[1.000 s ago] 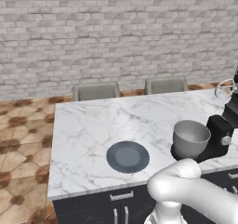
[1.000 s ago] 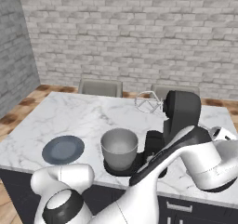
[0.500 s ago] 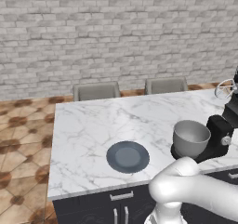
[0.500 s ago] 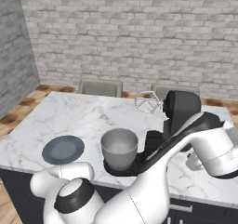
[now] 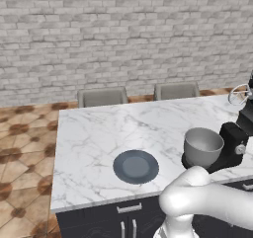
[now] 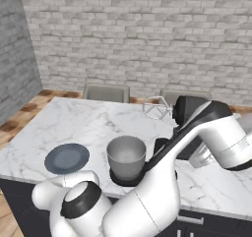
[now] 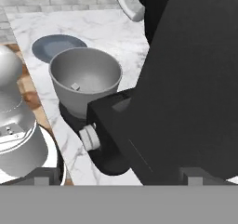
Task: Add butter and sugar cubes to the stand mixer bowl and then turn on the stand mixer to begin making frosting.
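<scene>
While I watch from the base cameras, the arm reaches right, its wrist beside the mixer.

Counter: white marble island [image 5: 99,148], two chair backs behind its far edge.
Stand mixer [image 6: 189,120]: black, near the middle of the counter near the front edge; head tilted back, wire whisk [image 6: 156,108] raised clear of the bowl; silver knob [image 7: 89,139] on its side, close in the hand view.
Stand mixer bowl [image 5: 202,146]: grey metal, seated on the mixer base; I see one small pale cube [image 7: 74,86] on its inner wall.
Plate [image 5: 136,166]: dark grey, flat, left of the bowl, near the front edge, apart from it.
Butter: I cannot make it out.
Gripper [image 7: 120,177]: fingers spread wide, nothing between them, close against the mixer's black body.
</scene>
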